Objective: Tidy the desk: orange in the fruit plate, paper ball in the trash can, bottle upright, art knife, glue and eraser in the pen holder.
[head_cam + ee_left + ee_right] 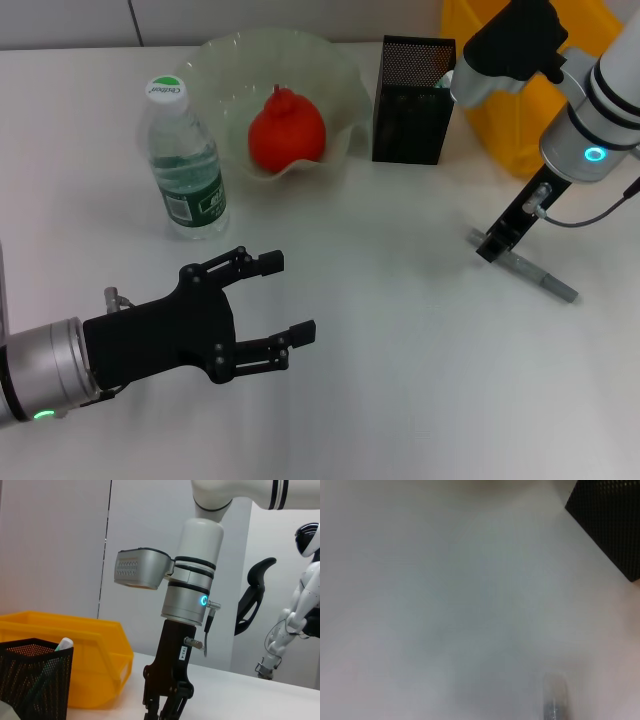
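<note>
From my left wrist camera I see a pale grey wall of flat panels (55, 545), split by a thin dark vertical seam (107, 545). Farther off, at the edge of that view, stands a white humanoid figure with black joints (300, 610), one arm hanging down; its head is only partly in frame. Just beside it rises a black curved shape (255, 587); I cannot tell what it is. From my head camera, a strip of the same pale panelled wall (60, 22) runs along the far side.
</note>
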You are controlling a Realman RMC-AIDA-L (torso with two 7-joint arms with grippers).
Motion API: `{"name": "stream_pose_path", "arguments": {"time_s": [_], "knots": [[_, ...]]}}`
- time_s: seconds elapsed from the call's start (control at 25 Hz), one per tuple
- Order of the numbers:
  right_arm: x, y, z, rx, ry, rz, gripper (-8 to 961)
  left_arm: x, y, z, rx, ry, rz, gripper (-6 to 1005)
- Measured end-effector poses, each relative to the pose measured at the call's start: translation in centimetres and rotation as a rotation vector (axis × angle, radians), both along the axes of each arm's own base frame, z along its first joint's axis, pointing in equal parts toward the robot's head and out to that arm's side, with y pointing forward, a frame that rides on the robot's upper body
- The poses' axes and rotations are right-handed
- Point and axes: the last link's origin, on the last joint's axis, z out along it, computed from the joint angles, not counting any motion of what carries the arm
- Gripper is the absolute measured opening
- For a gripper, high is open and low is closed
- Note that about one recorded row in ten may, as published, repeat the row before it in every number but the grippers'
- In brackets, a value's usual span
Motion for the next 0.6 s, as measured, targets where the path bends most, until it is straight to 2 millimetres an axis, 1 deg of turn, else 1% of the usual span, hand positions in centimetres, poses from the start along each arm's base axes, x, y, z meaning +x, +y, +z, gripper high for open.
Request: {"name": "stream_pose_path", "arguments": {"time_s": [0.08,0.28,0.48,0.6], "knots": [[0.14,-0.06,-0.18,-0.005,-0.008,0.002,357,0.0,0.02,0.0,0.001,0.001,0.0,860],[0.13,-0.1,-0.36,-0.01,-0.011,0.007,205,0.01,0.02,-0.01,0.001,0.001,-0.001,860],[-0.04,-0.13,-0.35,-0.013,-0.01,0.004,196,0.02,0.05,0.04,0.003,-0.001,0.0,860],[-0.24,-0.13,-0.29,-0.015,-0.008,0.005,174,0.02,0.06,0.06,0.004,-0.002,0.0,860]]}}
